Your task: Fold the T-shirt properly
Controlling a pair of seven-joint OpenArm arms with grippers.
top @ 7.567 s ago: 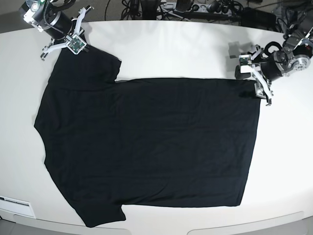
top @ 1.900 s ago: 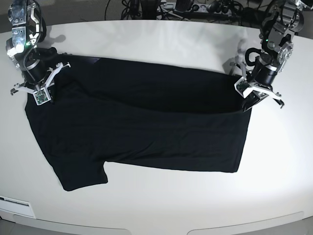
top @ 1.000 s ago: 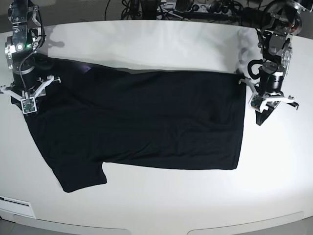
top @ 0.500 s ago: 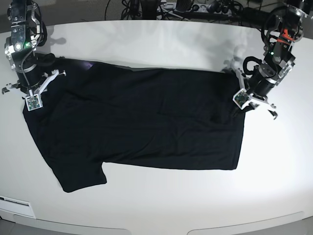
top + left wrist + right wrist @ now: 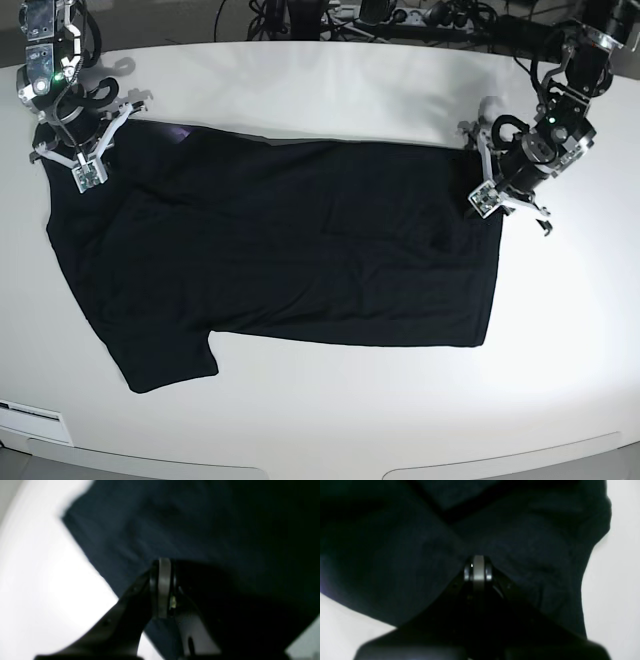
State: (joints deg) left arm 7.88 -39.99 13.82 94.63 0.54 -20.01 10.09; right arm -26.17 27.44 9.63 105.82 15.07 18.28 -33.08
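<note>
Two claws show up in these views, one at each end of the cloth.

In the left wrist view, the left claw (image 5: 162,565) is pinched tight, its dark fingers meeting at a thin grey tip. The soft black T-shirt (image 5: 200,525) lies under it, blurry, with a pointed corner on the smooth white worktop (image 5: 37,580). If cloth sits between the fingers, it is too dark to tell.

In the right wrist view, the right claw (image 5: 478,566) is pressed together too, right over wrinkled black cloth with a crossing fold.

In the base view, the T-shirt (image 5: 290,250) lies flat on the round white worktop (image 5: 330,90), folded into a long shape with one short sleeve poking out at the near left. The right claw (image 5: 78,150) is at its far left corner, the left claw (image 5: 490,195) at its right edge.
</note>
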